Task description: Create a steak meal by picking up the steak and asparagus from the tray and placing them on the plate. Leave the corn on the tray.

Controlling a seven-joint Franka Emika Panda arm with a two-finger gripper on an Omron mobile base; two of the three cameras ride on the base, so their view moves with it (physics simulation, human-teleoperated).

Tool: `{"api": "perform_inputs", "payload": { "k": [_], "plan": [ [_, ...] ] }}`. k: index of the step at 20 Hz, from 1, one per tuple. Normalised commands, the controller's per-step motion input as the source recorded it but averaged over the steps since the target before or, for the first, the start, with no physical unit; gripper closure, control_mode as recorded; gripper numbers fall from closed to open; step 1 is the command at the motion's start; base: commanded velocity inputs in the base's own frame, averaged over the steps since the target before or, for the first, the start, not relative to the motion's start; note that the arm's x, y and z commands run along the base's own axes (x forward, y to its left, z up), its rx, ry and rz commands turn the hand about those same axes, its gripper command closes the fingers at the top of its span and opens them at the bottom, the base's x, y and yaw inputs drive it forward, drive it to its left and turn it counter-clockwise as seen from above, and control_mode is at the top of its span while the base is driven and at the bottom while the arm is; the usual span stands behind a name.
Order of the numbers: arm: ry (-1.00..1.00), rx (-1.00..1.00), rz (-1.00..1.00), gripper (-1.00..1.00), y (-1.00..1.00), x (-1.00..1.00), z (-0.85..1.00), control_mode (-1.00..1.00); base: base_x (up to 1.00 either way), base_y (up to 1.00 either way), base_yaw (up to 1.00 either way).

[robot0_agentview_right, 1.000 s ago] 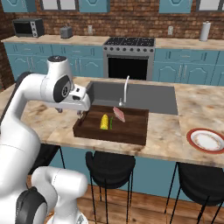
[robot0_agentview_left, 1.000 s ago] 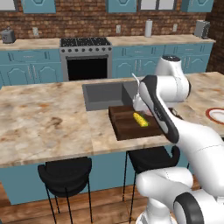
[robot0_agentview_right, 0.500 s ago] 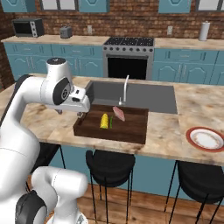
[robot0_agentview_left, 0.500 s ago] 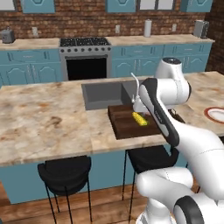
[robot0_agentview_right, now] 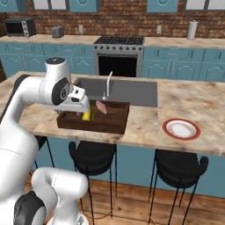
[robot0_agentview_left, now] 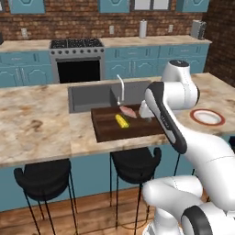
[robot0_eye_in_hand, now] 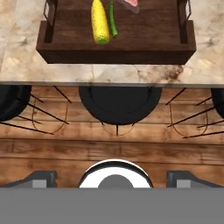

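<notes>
Approach step; nothing picked yet. Steak (robot0_eye_in_hand: 130, 3), asparagus (robot0_eye_in_hand: 113, 19) and corn (robot0_eye_in_hand: 99, 22) all lie in the tray (robot0_eye_in_hand: 113, 56), ahead of the end effector (robot0_eye_in_hand: 112, 177), which holds nothing, fingers set wide apart. Plate (robot0_agentview_right: 181, 129) sits empty, well off to its side on the bench (robot0_agentview_right: 206, 105). Arm is folded, hand short of the tray's near edge. Next, I judge: reach forward, drop onto the steak.

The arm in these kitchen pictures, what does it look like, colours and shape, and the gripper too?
The arm is glossy white, made of thick rounded segments, with dark grey to black bands at the joints and a round dark cap on the joint nearest the hand. The hand is a boxy white block. The gripper has two small dark grey finger tips, seen in the hand view. No cables can be made out.
</notes>
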Motion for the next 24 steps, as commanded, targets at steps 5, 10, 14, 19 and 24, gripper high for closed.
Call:
{"api": "perform_inputs", "payload": {
  "k": [5, 10, 14, 19, 24],
  "plan": [
    [0.00, 0.00, 0.00, -1.00, 0.00, 0.00, 0.00, 1.00, 0.00, -0.81, -0.01],
    [0.00, 0.00, 0.00, -1.00, 0.00, 0.00, 0.00, 1.00, 0.05, -0.74, 0.00],
    [0.00, 0.00, 0.00, -1.00, 0.00, 0.00, 0.00, 1.00, 0.30, -0.45, 0.00],
    [0.00, 0.00, 0.00, -1.00, 0.00, 0.00, 0.00, 1.00, 0.62, -0.13, 0.00],
    [0.00, 0.00, 0.00, -1.00, 0.00, 0.00, 0.00, 1.00, 0.75, 0.02, 0.00]
  ]
}}
